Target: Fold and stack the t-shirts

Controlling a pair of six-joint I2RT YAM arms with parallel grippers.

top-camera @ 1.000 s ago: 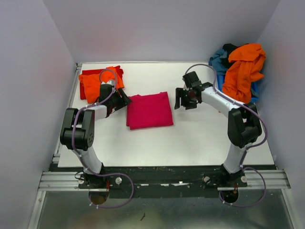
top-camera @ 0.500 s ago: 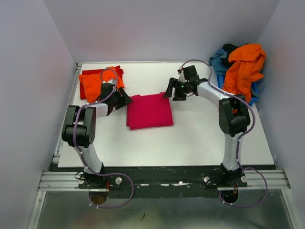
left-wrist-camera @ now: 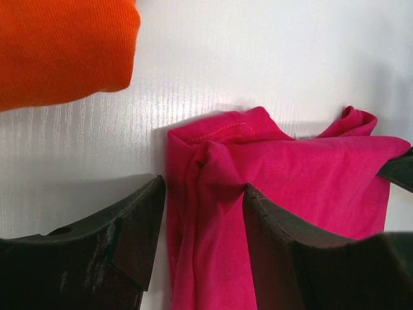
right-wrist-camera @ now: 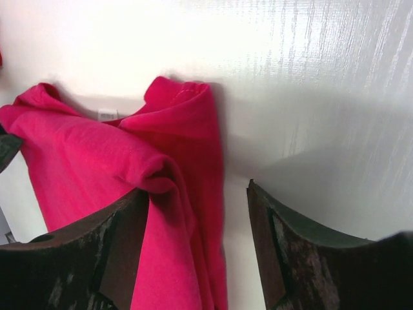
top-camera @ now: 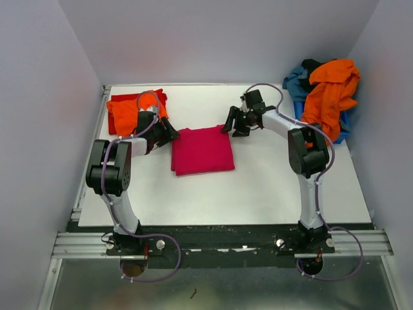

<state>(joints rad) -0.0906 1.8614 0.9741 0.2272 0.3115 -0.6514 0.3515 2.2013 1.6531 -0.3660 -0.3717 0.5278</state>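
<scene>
A folded magenta-pink t-shirt [top-camera: 202, 150] lies flat mid-table. My left gripper [top-camera: 169, 132] stands open astride its far left corner; in the left wrist view the cloth [left-wrist-camera: 310, 174] runs between the dark fingers [left-wrist-camera: 139, 226] with white table showing beside one. My right gripper [top-camera: 231, 124] stands open over the far right corner, where the cloth [right-wrist-camera: 84, 155] bunches against one finger and a bare gap lies before the other. A folded orange tee [top-camera: 126, 111] rests on a red one [top-camera: 115, 99] at the back left.
A blue bin [top-camera: 345, 126] at the back right holds a heap of shirts: orange [top-camera: 329, 93], teal-blue [top-camera: 297, 81] and black [top-camera: 312, 63]. Grey walls close in the table on three sides. The orange tee's edge [left-wrist-camera: 58, 45] lies close to my left gripper.
My right gripper has swung left and back, from open table to the magenta shirt's far right corner. The left gripper has barely moved.
</scene>
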